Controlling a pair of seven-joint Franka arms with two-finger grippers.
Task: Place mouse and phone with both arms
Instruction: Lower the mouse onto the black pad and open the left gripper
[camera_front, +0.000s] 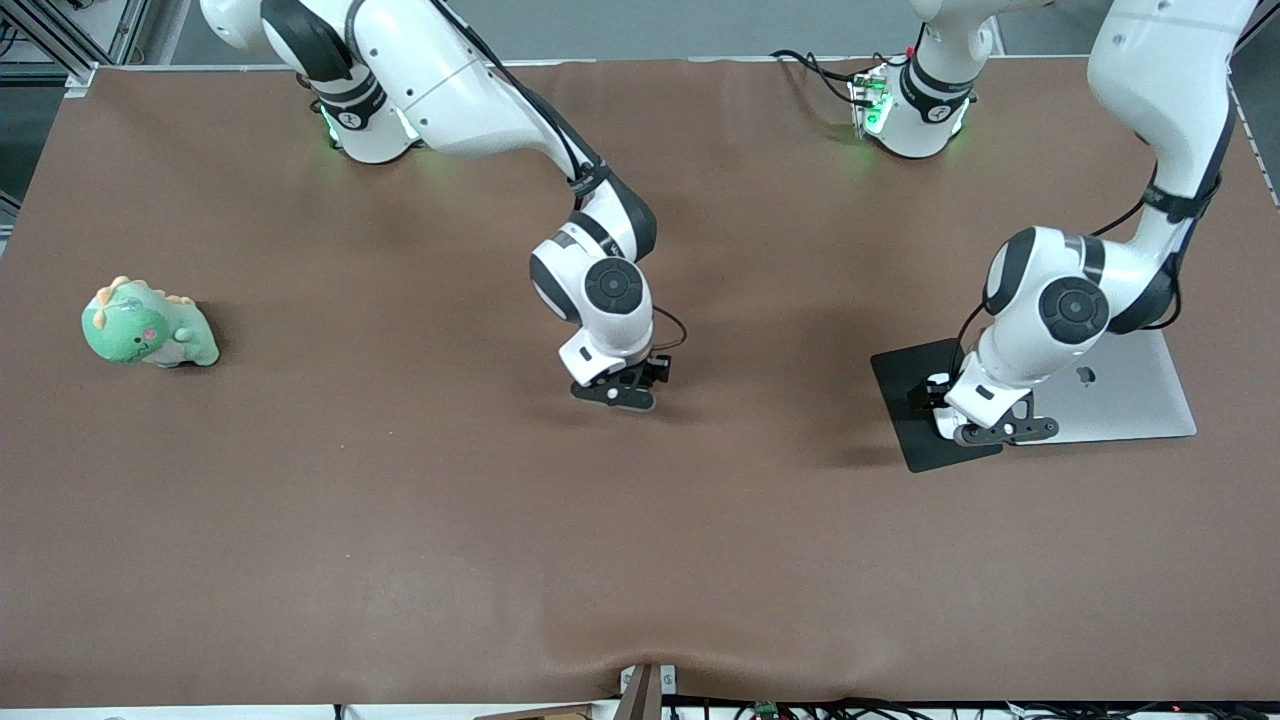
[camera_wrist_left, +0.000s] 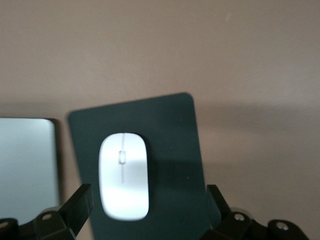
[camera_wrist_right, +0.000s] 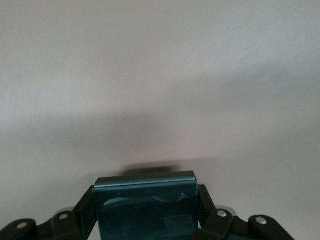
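Even overhead light, soft shadows under arms; wrist views dimmer, mouse (camera_wrist_left: 123, 176) slightly blurred.

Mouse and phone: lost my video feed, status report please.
Left gripper open over mouse, which lies on mouse pad. Right gripper shut on phone, above bare table. Nothing in the way.

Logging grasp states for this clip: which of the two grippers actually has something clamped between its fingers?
The right gripper, over the table's middle, clamps the black phone. The left gripper stands open above the white mouse lying on the black pad.
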